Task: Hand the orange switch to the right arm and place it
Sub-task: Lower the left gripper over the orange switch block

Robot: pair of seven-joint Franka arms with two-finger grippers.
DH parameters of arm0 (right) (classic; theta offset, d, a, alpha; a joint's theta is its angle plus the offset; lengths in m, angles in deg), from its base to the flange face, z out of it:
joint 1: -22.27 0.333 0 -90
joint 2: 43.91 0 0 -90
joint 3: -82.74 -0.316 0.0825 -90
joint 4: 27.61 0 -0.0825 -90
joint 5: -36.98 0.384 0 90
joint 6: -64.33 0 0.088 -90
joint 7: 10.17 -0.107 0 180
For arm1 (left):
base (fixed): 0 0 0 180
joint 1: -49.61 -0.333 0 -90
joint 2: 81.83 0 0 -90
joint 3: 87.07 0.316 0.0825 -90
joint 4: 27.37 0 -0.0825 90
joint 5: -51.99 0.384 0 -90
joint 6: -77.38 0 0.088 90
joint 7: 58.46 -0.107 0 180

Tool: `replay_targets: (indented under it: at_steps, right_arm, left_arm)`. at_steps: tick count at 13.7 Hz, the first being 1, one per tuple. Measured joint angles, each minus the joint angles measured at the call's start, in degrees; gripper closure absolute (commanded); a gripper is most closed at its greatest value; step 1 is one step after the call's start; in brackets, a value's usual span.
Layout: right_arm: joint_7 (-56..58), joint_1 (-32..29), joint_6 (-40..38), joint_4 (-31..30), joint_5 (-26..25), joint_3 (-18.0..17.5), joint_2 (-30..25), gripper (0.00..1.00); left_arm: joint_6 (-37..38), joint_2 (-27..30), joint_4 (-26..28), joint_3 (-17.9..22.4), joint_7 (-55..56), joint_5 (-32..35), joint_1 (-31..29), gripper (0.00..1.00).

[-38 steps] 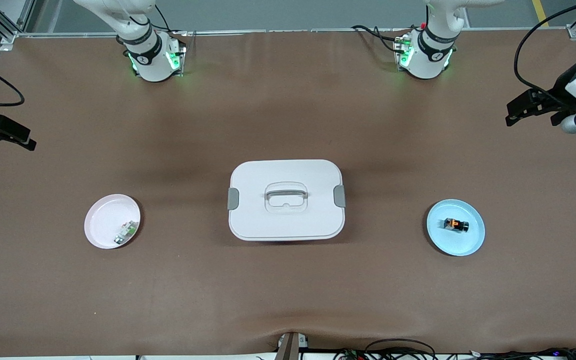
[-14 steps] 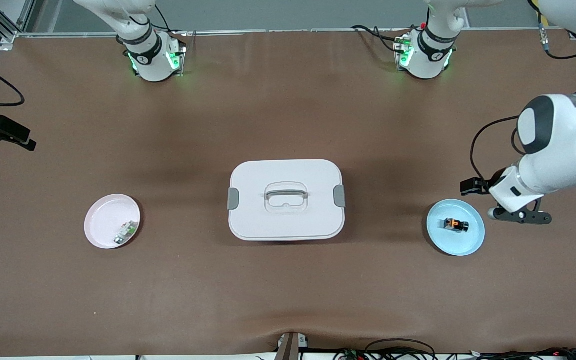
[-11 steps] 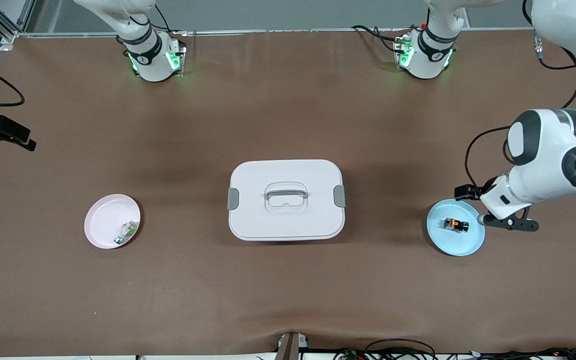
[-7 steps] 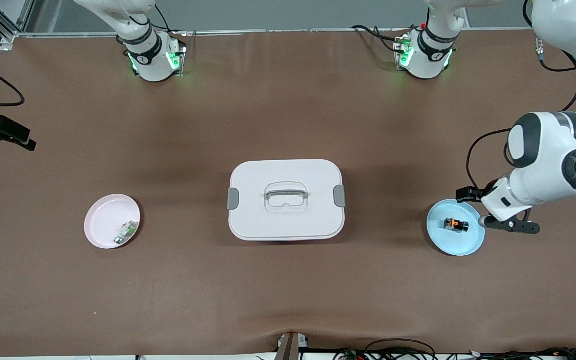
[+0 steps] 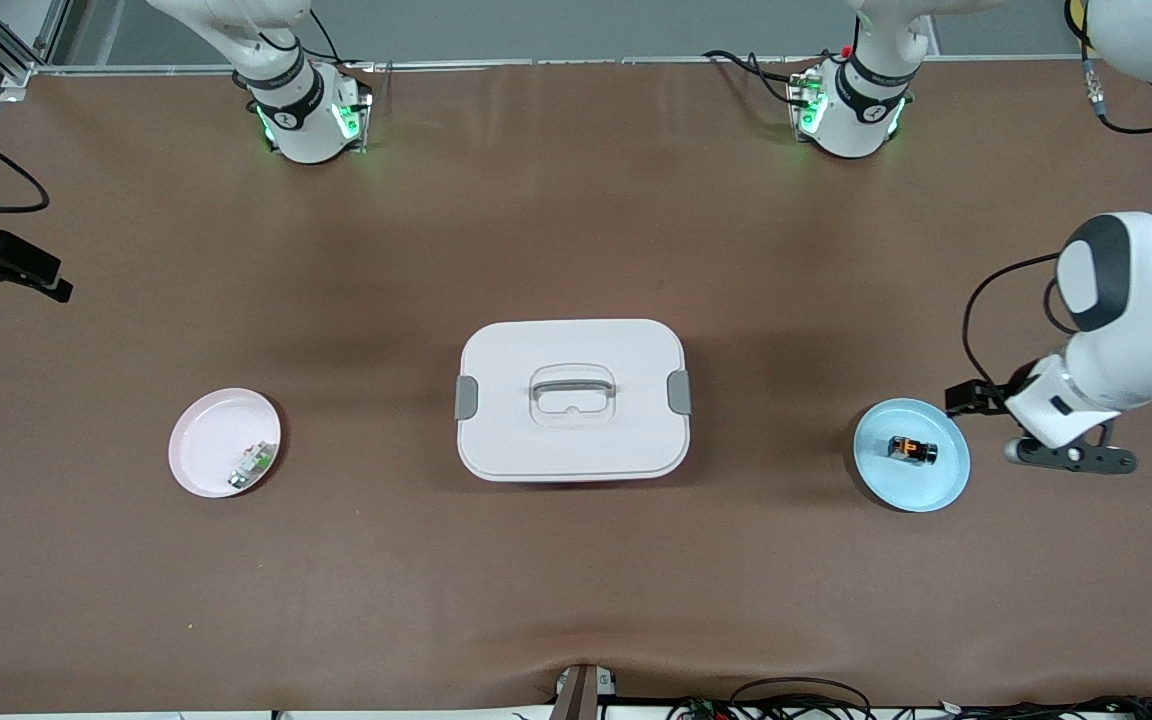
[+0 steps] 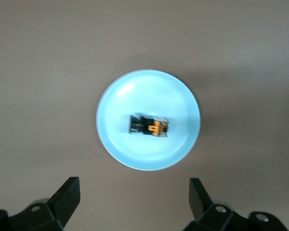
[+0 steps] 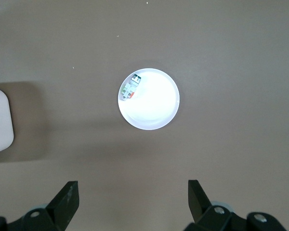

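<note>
Orange switch (image 5: 912, 450): lying on the blue plate (image 5: 946, 485), toward the left arm's end of the tabletop (image 5: 576, 580).
Left pincer (image 6: 135, 204): spread wide, empty, just beside the plate.
Right pincer (image 7: 133, 202): spread wide, empty, waiting high over the tabletop.

Big box (image 5: 572, 400) sits mid table (image 5: 576, 580). Everything else goes by the box.

Toward the left arm's end from the box: 1 plate (image 5: 926, 490), w/ the orange switch (image 5: 912, 449) lying in it, about mid plate. Left gripper (image 5: 1036, 440) hangs just beside that plate, on the side away from the box, fingers wide apart.

Toward the right arm's end from the box: another plate (image 5: 201, 440), w/ a small part (image 5: 249, 466) in it, at the rim nearest the box. Right gripper (image 7: 133, 204) is up over the table near that plate, fingers wide apart.

Both plates sit a bit nearer the front camera than the box's middle.
</note>
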Motion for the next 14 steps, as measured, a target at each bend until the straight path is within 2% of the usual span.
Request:
replay_targets:
  at_steps: [2,5,8,14]
  right_arm:
    - [0.0,0.0,0.0,0.0,0.0,0.0,0.0,0.0]
    - [0.0,0.0,0.02,-0.05,0.0,0.0,0.0,0.0]
    - [0.0,0.0,0.02,-0.05,0.0,0.0,0.0,0.0]
    - [0.0,0.0,0.08,-0.05,0.0,0.0,0.0,0.0]
  left_arm:
    - [-3.3,-0.98,-0.87,0.02,-0.62,0.01,-1.29,0.0]
    - [-9.3,-6.31,-0.96,-0.31,-0.52,0.0,-0.77,0.0]
    - [-10.23,-9.8,-1.01,-0.73,0.23,0.0,-0.21,0.0]
    - [-9.92,-11.77,-0.43,-1.02,2.21,0.0,2.06,0.0]
